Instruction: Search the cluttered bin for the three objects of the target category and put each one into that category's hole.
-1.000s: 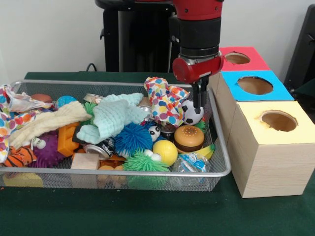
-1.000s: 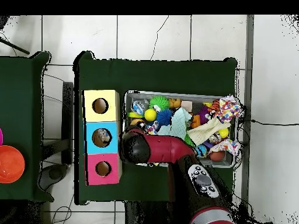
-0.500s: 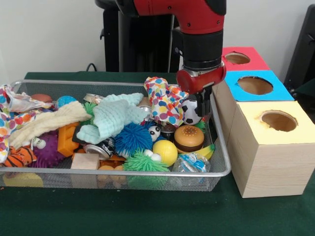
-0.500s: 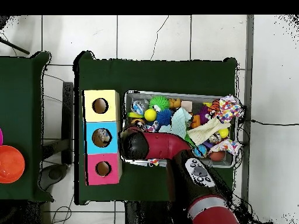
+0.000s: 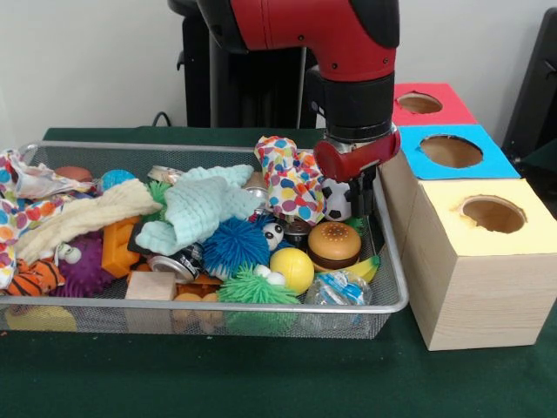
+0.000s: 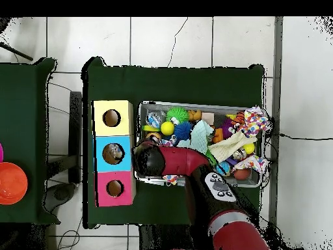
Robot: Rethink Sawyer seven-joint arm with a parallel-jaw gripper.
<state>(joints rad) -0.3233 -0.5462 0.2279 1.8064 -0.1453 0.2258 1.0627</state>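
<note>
Black gripper point(image 5: 364, 193) beside soccer ball point(image 5: 338, 202); finger gap hidden.

White tiled floor point(image 6: 169, 42) with thin cables; plain pale wall point(image 5: 87, 65) behind; green-covered table point(image 6: 175, 81); second green table point(image 6: 23, 97) alongside, bearing an orange bowl point(image 6: 12, 183).

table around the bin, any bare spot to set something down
Bare green table runs in front of the wire bin and the yellow-topped box. The bin itself is packed, with the gripper down at its box-side end.
</note>
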